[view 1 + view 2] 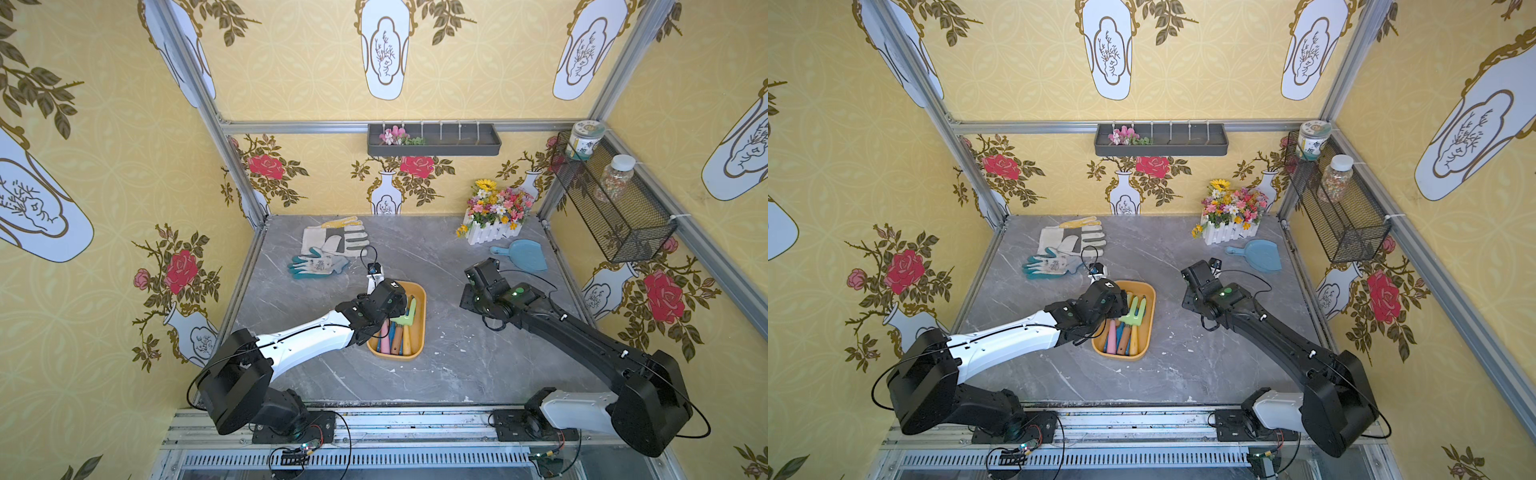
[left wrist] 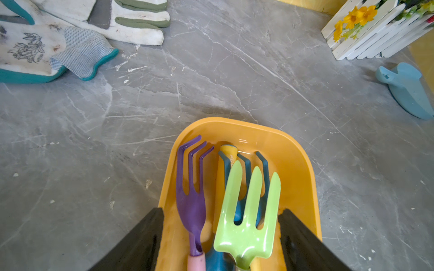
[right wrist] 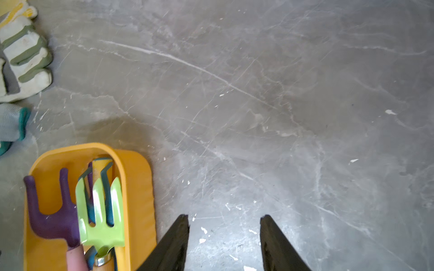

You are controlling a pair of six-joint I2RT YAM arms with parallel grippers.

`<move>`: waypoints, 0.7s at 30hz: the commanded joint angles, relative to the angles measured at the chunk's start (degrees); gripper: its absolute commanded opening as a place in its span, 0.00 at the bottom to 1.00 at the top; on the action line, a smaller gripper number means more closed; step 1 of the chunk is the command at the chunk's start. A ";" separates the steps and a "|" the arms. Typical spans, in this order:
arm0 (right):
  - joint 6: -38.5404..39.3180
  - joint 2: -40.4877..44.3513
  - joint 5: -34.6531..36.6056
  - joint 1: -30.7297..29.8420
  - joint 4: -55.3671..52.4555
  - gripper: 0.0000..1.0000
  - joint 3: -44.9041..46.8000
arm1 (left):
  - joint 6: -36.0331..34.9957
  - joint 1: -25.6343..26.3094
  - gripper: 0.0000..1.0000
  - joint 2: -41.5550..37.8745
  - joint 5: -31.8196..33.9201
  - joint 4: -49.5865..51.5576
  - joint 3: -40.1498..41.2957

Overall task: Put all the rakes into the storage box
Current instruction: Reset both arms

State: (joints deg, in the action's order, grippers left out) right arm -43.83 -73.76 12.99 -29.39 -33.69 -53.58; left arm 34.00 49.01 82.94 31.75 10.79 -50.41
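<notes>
The left end effector [image 2: 220, 212] is hanging directly over the shallow yellow-orange plastic storage box with rounded corners [image 2: 293, 152]. Its two black fingers [image 2: 145, 239] are standing wide apart and gripping nothing. Between them, down inside the box, the lime-green three-tined metal rake with a wooden handle [image 2: 246, 223] is lying flat, its tines pointing toward the box's far end. The finger on the right arm's side is sitting just beside the rake's outer tine; whether they are touching I cannot tell. The other finger is standing well clear of it.

The green rake is resting on top of a dark teal rake [image 2: 264, 166]. A purple plastic rake with a pink handle [image 2: 191, 206] is lying alongside in the same box.

The right end effector [image 3: 225, 218] is hovering over bare grey marble-patterned worktop [image 3: 281, 105] beside the box and apart from it, jaws partly parted with nothing between them.

Beyond the box's far end, a white-and-green work glove [image 2: 136, 28] and a teal-trimmed knitted glove [image 2: 28, 51] are lying. A pale blue plastic dustpan [image 2: 408, 93] and a white picket-fence planter of flowers [image 2: 366, 42] are sitting farther off.
</notes>
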 commanded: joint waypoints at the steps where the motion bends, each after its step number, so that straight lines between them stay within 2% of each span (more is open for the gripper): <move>1: 2.63 -0.21 0.24 2.54 -1.47 0.53 -0.47 | -1.63 -0.04 0.82 0.71 0.05 -0.85 -0.47; 8: 6.29 -0.07 -0.60 9.23 -2.47 0.54 -0.83 | -2.21 -0.06 0.84 0.35 3.83 0.07 -0.64; 10: 7.68 -0.02 -0.52 11.45 -2.65 0.54 -0.95 | -2.13 -0.21 0.90 0.17 8.18 2.13 -1.27; 11: 8.42 0.02 -0.58 12.73 -2.54 0.54 -1.03 | -2.24 -0.52 0.98 -0.15 11.28 3.53 -1.73; 13: 10.02 0.11 -1.14 15.45 -1.77 0.54 -1.26 | -4.20 -2.18 1.00 -1.45 15.67 4.72 -2.06; 15: 11.80 -0.08 -2.06 18.62 -0.44 0.55 -1.56 | -6.38 -6.43 1.00 -3.59 16.07 3.91 -1.44; 18: 12.95 -0.59 -2.16 22.35 1.18 0.58 -2.28 | -7.22 -15.21 1.00 -7.72 11.96 2.31 0.04; 19: 13.01 -0.56 -1.61 23.09 1.93 0.60 -2.24 | -6.97 -18.17 1.00 -9.07 11.18 1.86 0.61; 21: 14.82 0.08 0.30 24.16 5.87 0.73 -0.67 | -7.19 -23.83 1.00 -12.50 11.36 -0.57 3.45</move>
State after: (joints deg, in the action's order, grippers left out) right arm -32.42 -74.15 11.38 -6.20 -32.88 -55.20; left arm 28.45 30.13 73.23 43.35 12.93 -49.50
